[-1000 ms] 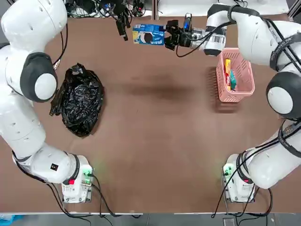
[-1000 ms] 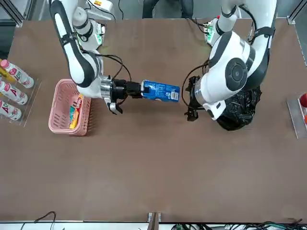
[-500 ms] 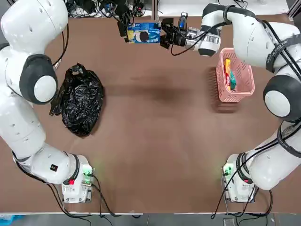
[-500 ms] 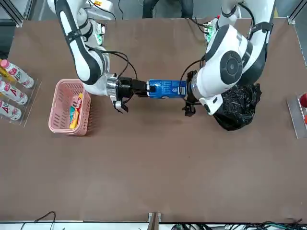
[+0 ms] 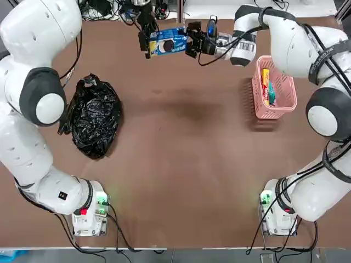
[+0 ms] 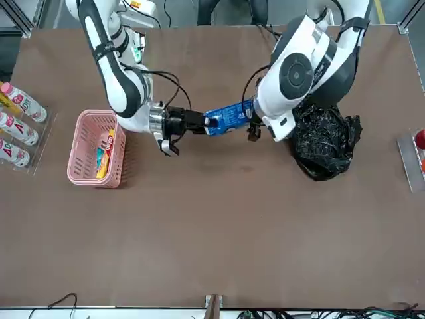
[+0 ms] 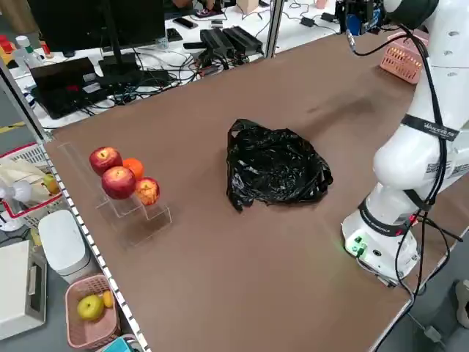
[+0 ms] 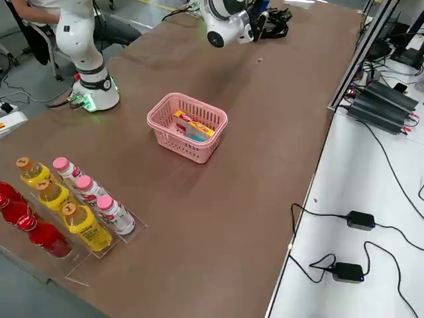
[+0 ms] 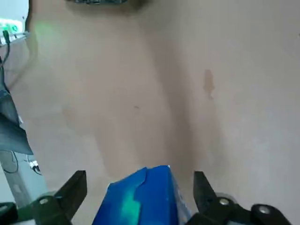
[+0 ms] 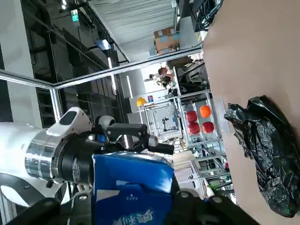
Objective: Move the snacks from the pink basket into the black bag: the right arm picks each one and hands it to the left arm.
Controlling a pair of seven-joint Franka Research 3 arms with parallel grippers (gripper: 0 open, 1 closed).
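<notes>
Handover above table | right gripper [image 5: 189, 39] clamps blue packet [image 5: 167, 42] level, end offered | left gripper [image 5: 147, 39] fingers wide around it, not closed | black bag [image 5: 93, 116] well apart, toward left arm's base

Right arm reaches level, left gripper points steeply down, and they meet above mid-table — right claw [image 6: 199, 123] clamped, left claw [image 9: 136, 197] spread wide.

Left gripper [image 9: 136, 197]: two dark fingers spread wide, one [image 9: 70, 194] on each side of the packet.
Blue packet [image 9: 140, 197]: sits between the jaws, its end poking up past the fingertips, a gap showing on either side; contact cannot be told.
Table [image 9: 154, 84]: brown surface beyond the jaws, with a small pale mark.
Green light [image 9: 11, 26]: far past the fingers, at the edge.
</notes>
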